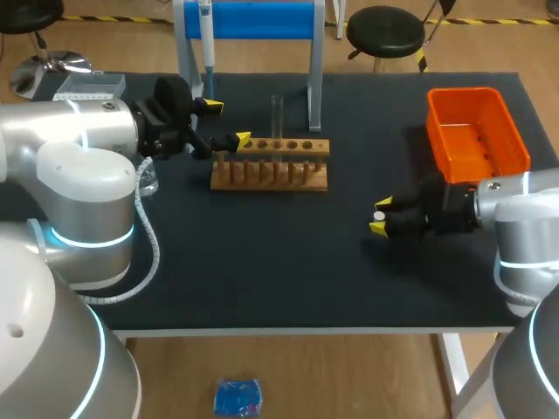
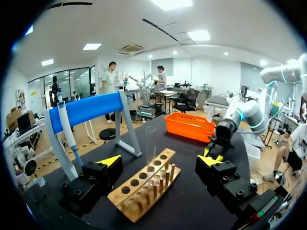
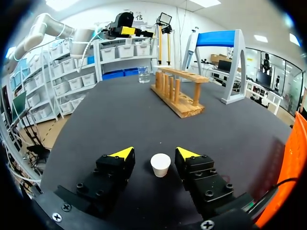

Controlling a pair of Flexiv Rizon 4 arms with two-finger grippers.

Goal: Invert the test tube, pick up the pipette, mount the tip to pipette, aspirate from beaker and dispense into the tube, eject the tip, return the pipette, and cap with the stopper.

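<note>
Straddling white stopper (image 3: 160, 164), right end effector (image 3: 154, 153) wide, left end effector (image 2: 160, 160) wide by rack (image 2: 144, 191), glass tube (image 1: 277, 115) faint

Probably a lab, tube rack (image 1: 270, 163), pipette (image 1: 206, 39)

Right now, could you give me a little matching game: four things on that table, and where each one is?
Things:
1 test tube
2 pipette
3 stopper
4 orange bin

Places:
A hangs on the blue stand
B stands upright in the wooden rack
C by the table edge on the right
D on the table between the open right jaws

Pairs: 1-B, 2-A, 3-D, 4-C
</note>
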